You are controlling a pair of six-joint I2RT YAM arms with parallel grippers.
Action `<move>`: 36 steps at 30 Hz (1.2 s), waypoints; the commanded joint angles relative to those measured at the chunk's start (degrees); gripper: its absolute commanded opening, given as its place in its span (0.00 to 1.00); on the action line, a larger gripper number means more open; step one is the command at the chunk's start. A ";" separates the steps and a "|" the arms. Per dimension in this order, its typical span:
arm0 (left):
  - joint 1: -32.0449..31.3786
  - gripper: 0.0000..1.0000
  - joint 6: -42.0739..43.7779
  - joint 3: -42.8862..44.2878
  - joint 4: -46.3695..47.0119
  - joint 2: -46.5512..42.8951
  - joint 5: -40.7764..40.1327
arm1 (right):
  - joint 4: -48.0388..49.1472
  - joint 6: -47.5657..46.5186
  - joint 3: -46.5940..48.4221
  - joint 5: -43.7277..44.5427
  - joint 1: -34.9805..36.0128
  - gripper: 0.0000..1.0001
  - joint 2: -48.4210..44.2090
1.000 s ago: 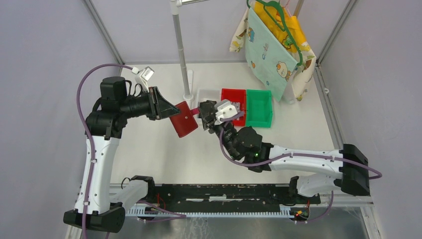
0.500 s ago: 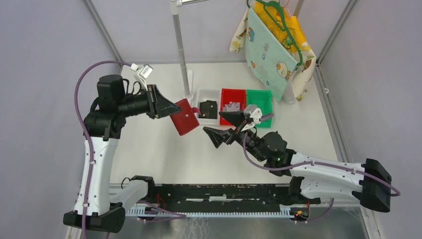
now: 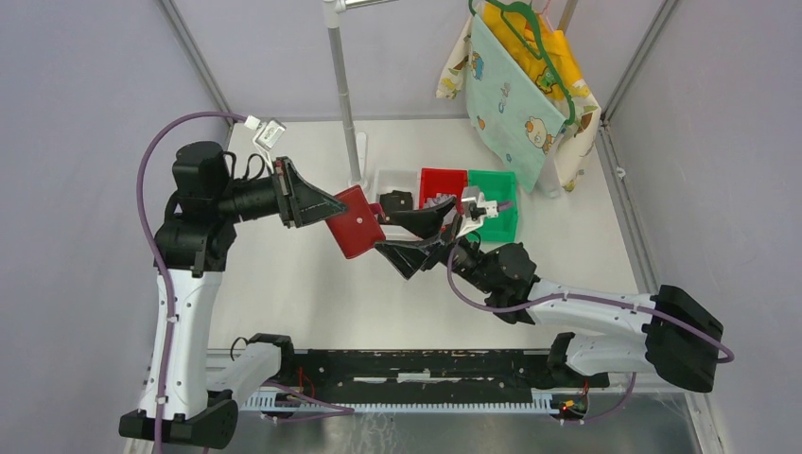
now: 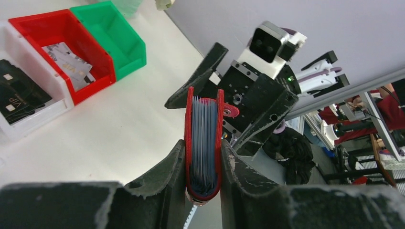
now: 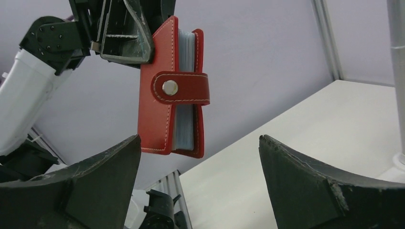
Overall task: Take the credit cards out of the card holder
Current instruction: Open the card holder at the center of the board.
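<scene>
One card holder clamped in left tool; right tool gaping beside.

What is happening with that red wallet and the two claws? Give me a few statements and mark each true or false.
1. The left gripper clamps the holder. True.
2. The right gripper is shut. False: its jaws stand wide apart, facing the holder without touching it.
3. The holder's tab is undone. False: it is snapped shut across the holder's edge.
4. Cards lie in the red bin. True.
5. The holder rests on the table. False: it hangs in the air.
</scene>
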 commanded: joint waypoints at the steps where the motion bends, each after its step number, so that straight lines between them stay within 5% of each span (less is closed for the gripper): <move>1: -0.09 0.02 -3.48 1.67 5.25 -1.70 6.63 | 8.35 5.72 4.58 -3.52 -0.80 0.98 1.42; 9: -0.03 0.02 -4.27 1.92 6.08 -2.79 9.47 | 12.45 10.75 7.90 -4.41 -2.05 0.96 6.13; 16: -0.05 0.02 -4.39 1.95 6.22 -3.54 10.99 | 17.37 16.46 6.75 -2.98 -3.81 0.68 7.10; 24: -0.02 0.02 -4.66 2.22 6.28 -3.61 11.40 | 14.61 16.75 8.27 -1.36 -4.06 0.48 6.23; 27: -0.07 0.03 -4.61 2.48 6.22 -3.64 11.40 | 12.88 16.87 8.87 -1.92 -4.23 0.30 6.11; 29: -0.04 0.17 -4.37 2.06 6.27 -3.76 11.04 | 10.76 16.79 9.27 -2.31 -4.50 0.18 5.51; 32: -0.09 0.65 -2.89 0.54 6.18 -4.52 10.47 | -0.51 13.27 14.03 -4.76 -5.05 0.00 3.96; 36: -0.04 0.76 2.12 -2.13 3.54 -5.41 7.30 | -16.92 5.94 22.45 -8.14 -5.04 0.00 2.80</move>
